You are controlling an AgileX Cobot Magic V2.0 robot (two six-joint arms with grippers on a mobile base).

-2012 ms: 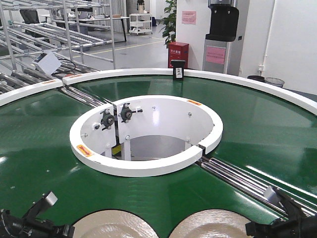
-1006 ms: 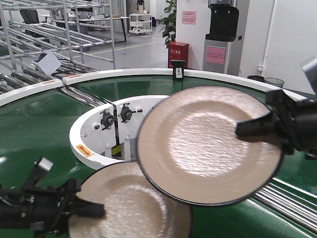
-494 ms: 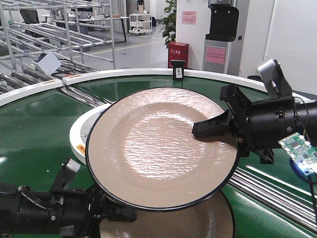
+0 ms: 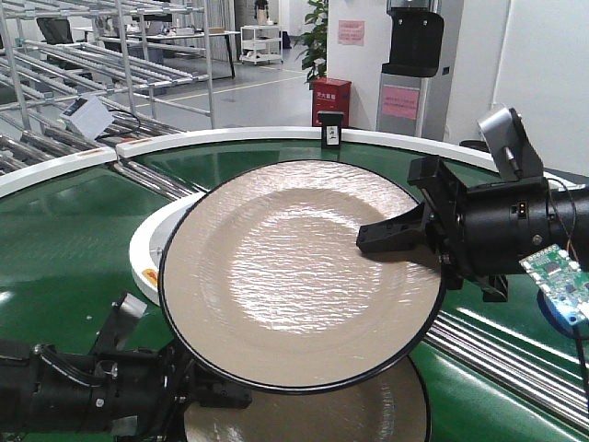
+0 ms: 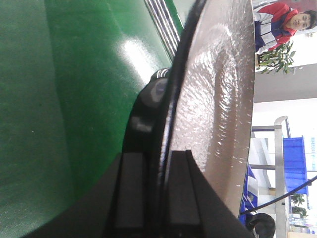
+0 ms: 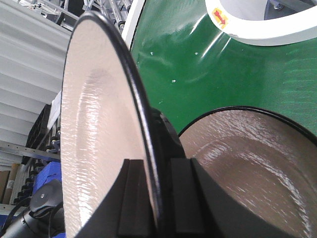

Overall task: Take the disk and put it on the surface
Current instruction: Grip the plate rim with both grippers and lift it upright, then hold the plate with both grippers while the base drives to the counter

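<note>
The right gripper (image 4: 368, 241) was clamped on the right rim of the upper disk (image 4: 285, 276), one finger over its face and one beneath. Its wrist view showed the black edge pinched between the pads. An edge grip suits so wide and shallow a plate, which offers nothing else to hold. The disk hung tilted above the green conveyor belt (image 4: 55, 239), in front of the white inner ring (image 4: 147, 253). The right arm reached in roughly level from the right side. The left gripper (image 4: 225, 398), low at the lower left, was likewise closed on the rim of the lower disk (image 4: 368, 416), which was mostly hidden under the upper one. The black surface showed in no view, so the placing was probably yet to come.
</note>
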